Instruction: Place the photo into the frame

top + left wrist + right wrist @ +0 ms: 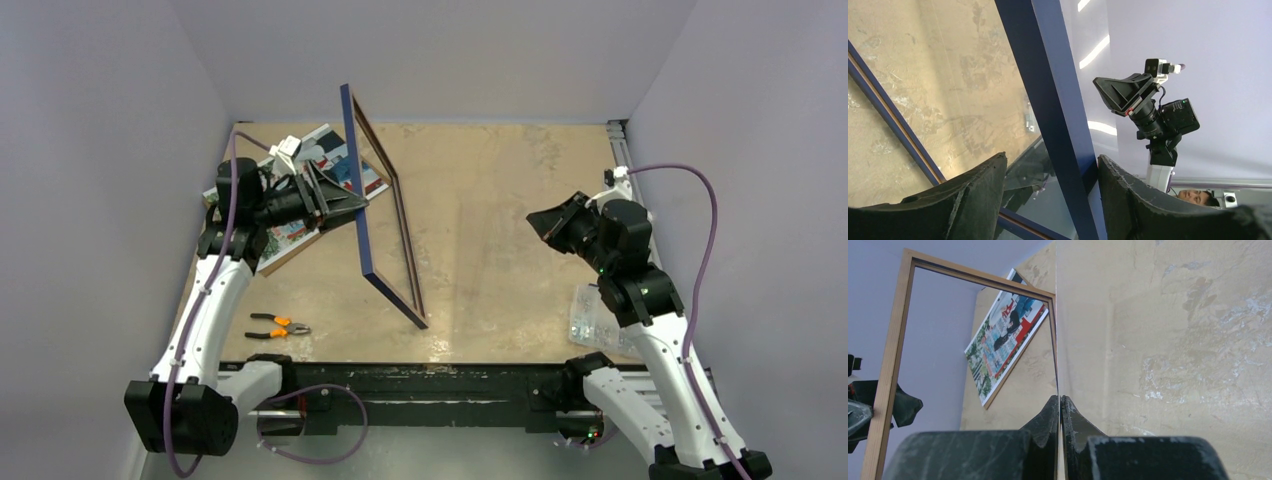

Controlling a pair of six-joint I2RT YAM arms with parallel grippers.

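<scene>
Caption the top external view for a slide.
Left gripper open astride the tilted, on-edge frame; photo lying beside it; right gripper shut, apart.

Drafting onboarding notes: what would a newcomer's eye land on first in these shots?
First, the frame, standing tilted on its edge mid-table, its dark blue front facing the left arm. The left gripper straddles one rail with its jaws open. Next, the colourful photo, lying flat at the table's far left, outside the frame. The right gripper is shut and hangs to the right, apart from the frame.
</scene>
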